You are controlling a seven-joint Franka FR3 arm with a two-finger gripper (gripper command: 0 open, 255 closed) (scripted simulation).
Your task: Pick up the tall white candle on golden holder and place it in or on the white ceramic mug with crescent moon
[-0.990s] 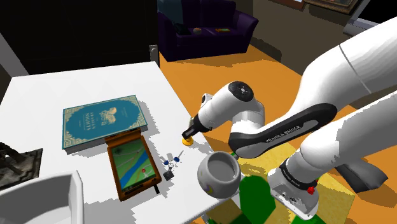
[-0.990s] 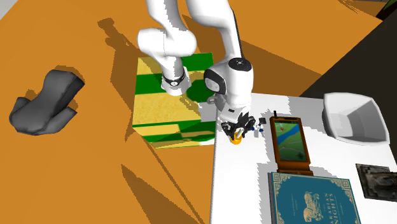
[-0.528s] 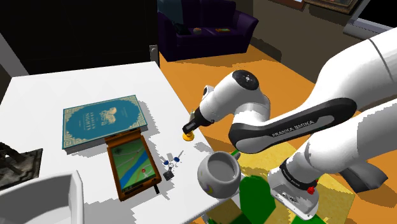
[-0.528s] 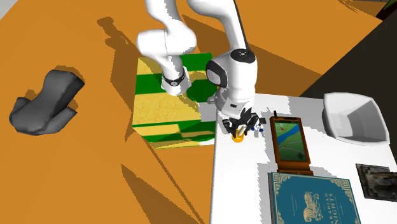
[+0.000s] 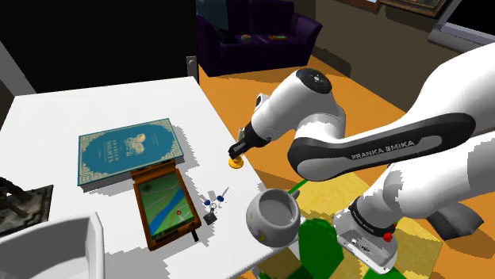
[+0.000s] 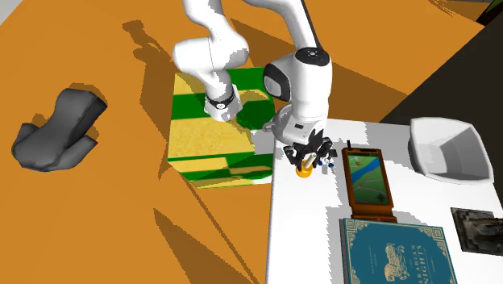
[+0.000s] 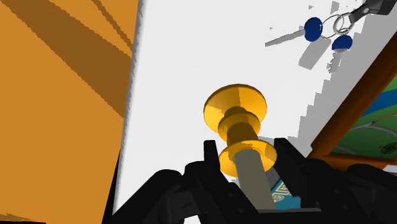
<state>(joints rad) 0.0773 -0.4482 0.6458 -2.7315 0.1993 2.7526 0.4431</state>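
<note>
The candle, a pale stick (image 7: pixel 252 178) on a golden holder (image 7: pixel 235 109), hangs base-down just above the white table (image 5: pixel 95 111). My gripper (image 7: pixel 249 162) is shut on the candle's stick, one black finger (image 7: pixel 208 159) on each side. In the shoulder view the holder (image 5: pixel 235 162) hangs below the gripper (image 5: pixel 239 150), near the table's right edge. The round white mug (image 5: pixel 274 215) stands open-topped at the table's near corner, a short way from the candle. In the second exterior view the gripper (image 6: pixel 305 154) and holder (image 6: pixel 305 169) are at the table's edge.
Blue keys (image 5: pixel 212 200) lie between candle and tablet. A framed tablet (image 5: pixel 165 202) and a teal book (image 5: pixel 127 149) lie further in. A white bin (image 5: pixel 47 250) and a dark object (image 5: pixel 20 202) sit at the shoulder view's left. The green-yellow stand (image 6: pixel 218 133) adjoins the table.
The arm has swung upward and the gripper has carried the candle a little higher, nearly straight up. Keys, tablet and book have stayed put.
</note>
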